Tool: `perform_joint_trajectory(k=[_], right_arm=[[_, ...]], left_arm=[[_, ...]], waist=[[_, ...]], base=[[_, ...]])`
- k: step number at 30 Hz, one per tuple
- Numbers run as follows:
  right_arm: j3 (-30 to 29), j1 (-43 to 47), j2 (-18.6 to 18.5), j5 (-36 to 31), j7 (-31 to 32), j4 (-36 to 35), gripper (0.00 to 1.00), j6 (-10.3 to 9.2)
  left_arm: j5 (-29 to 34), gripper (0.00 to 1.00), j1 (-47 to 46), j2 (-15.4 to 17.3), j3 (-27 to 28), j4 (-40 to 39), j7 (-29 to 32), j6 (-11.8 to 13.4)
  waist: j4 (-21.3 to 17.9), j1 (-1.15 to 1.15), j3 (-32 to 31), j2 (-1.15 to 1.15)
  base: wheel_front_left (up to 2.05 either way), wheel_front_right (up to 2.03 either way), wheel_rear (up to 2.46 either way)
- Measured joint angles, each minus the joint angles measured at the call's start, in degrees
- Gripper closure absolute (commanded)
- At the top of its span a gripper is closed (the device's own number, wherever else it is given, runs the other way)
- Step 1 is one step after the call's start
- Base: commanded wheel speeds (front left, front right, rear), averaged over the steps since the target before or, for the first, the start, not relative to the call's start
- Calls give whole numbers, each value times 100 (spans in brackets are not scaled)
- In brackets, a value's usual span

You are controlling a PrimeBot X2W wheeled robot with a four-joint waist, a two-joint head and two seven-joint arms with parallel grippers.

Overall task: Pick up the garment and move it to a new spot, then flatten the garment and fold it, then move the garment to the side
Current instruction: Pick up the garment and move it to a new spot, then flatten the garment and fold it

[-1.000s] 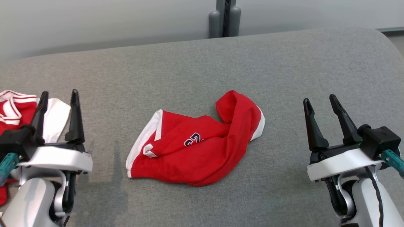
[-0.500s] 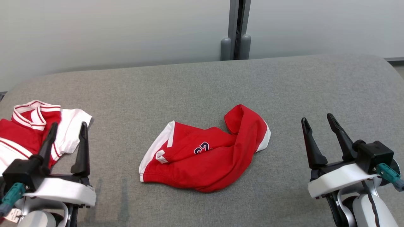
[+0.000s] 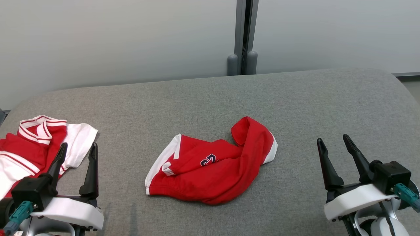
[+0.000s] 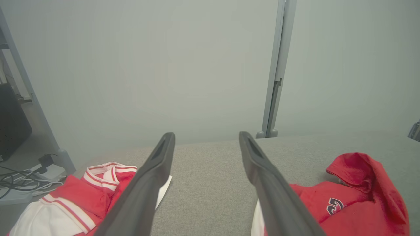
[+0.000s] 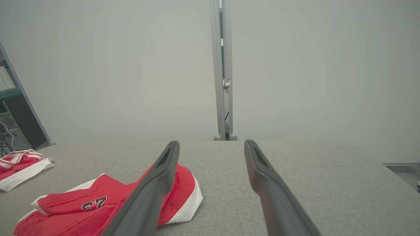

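Observation:
A crumpled red garment [image 3: 213, 165] with white trim and a dark number print lies bunched in the middle of the grey padded table [image 3: 203, 98]. It also shows at the right in the left wrist view [image 4: 347, 203] and at the lower left in the right wrist view [image 5: 98, 203]. My left gripper [image 3: 78, 148] hovers open at the lower left, well left of the garment, nothing between its fingers. Open and empty too, my right gripper [image 3: 333, 141] stands at the lower right, well right of the garment.
A second red and white striped garment [image 3: 29, 147] lies at the table's left edge, just behind my left gripper; it shows again in the wrist views [image 4: 78, 200] [image 5: 19, 164]. A grey post [image 3: 242, 36] rises behind the table against a pale wall. Cables [image 4: 19, 183] lie on the floor at left.
The head camera has tilted up, so the whole scene sits lower in the picture and more wall shows. Both grippers stay open and the garment lies as before.

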Motion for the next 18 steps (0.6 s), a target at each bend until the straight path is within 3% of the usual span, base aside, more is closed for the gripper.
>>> perform_joint_trajectory(k=[18], right_arm=[[-10,24,19,29,34,-16,0,0]], left_arm=[[-55,0,51,43,-11,-54,144,92]], waist=[[25,0,15,0]], base=[[0,0,0]])
